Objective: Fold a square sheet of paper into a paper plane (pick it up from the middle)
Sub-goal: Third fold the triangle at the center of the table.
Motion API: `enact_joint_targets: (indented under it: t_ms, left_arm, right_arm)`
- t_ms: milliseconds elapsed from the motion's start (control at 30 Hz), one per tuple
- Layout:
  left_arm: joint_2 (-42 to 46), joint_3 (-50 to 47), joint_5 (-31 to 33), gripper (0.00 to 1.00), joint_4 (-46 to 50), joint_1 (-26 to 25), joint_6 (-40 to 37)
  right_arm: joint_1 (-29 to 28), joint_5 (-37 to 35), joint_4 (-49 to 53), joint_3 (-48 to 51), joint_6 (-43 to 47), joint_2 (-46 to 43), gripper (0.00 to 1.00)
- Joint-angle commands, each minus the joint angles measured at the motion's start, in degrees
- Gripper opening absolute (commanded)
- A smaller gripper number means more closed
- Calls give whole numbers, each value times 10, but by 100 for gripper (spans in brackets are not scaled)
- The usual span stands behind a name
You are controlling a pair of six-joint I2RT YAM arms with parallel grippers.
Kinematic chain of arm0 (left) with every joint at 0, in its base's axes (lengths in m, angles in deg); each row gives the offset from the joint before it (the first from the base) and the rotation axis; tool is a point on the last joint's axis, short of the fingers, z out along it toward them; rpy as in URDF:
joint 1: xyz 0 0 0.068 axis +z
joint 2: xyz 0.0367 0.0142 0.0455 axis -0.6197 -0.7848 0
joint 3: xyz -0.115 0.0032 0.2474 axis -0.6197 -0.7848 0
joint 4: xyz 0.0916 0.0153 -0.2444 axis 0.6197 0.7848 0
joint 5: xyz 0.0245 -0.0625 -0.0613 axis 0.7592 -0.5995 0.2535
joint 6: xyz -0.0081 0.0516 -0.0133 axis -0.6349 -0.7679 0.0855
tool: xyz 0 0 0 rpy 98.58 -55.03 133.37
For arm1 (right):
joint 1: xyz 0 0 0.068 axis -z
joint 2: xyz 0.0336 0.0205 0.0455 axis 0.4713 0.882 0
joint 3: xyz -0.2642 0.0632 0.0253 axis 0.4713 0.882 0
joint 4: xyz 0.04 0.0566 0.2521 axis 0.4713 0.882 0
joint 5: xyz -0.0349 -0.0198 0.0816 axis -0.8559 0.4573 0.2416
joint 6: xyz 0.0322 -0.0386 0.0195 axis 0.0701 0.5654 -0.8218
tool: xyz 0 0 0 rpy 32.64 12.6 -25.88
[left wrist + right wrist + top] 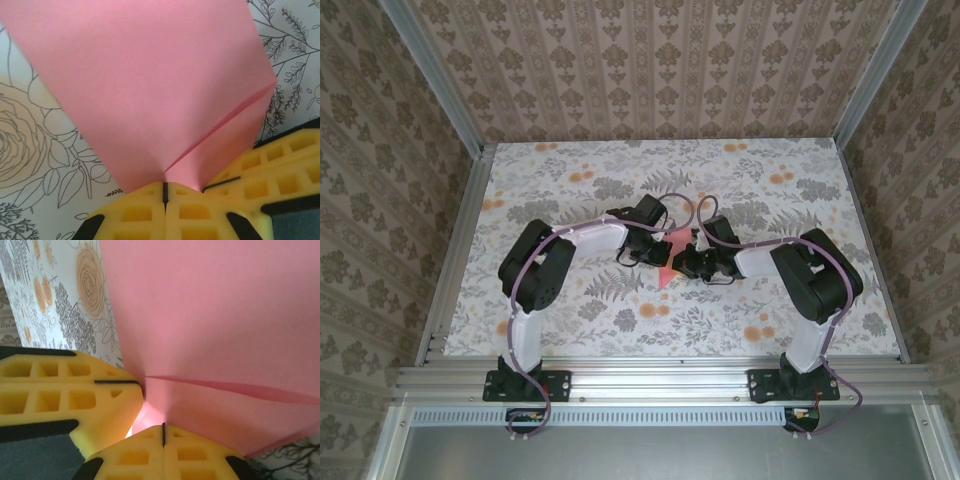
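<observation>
The salmon-pink square sheet of paper is held just above the middle of the table, folded, with layered flaps meeting at a crease. My left gripper comes in from the left. Its yellow jaws are shut on the paper's near edge. My right gripper comes in from the right, shut on the same edge right beside it. Each wrist view shows the other gripper's yellow fingers pressed close by. The grippers hide most of the paper's outline from above.
The table carries a printed cloth of grey leaves and orange flowers. Patterned walls and aluminium rails close it in on three sides. Both arms bend inward over the centre.
</observation>
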Motion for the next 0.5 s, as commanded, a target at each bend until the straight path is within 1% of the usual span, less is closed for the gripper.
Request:
enact_joint_targets:
  t_ms: [0, 100, 133, 167, 367, 467]
  left_arm:
    - [9, -11, -3, 1, 2, 3, 6]
    - [30, -8, 5, 3, 9, 3, 11]
    - [39, -9, 5, 6, 7, 4, 14]
    - [47, -10, 6, 8, 5, 3, 20]
    - [108, -34, 24, 12, 0, 4, 59]
    - [127, -52, 10, 12, -8, 3, 73]
  right_arm:
    - [-2, -36, 49, 0, 35, 14, 5]
    - [-2, -24, 106, -11, 88, 6, 4]
    - [-2, -17, 119, -12, 103, 1, 4]
    - [-2, -8, 125, -11, 113, -2, 4]
    - [-3, 80, 135, 5, 155, -21, 4]
    - [-6, 98, 153, 12, 179, -35, 4]
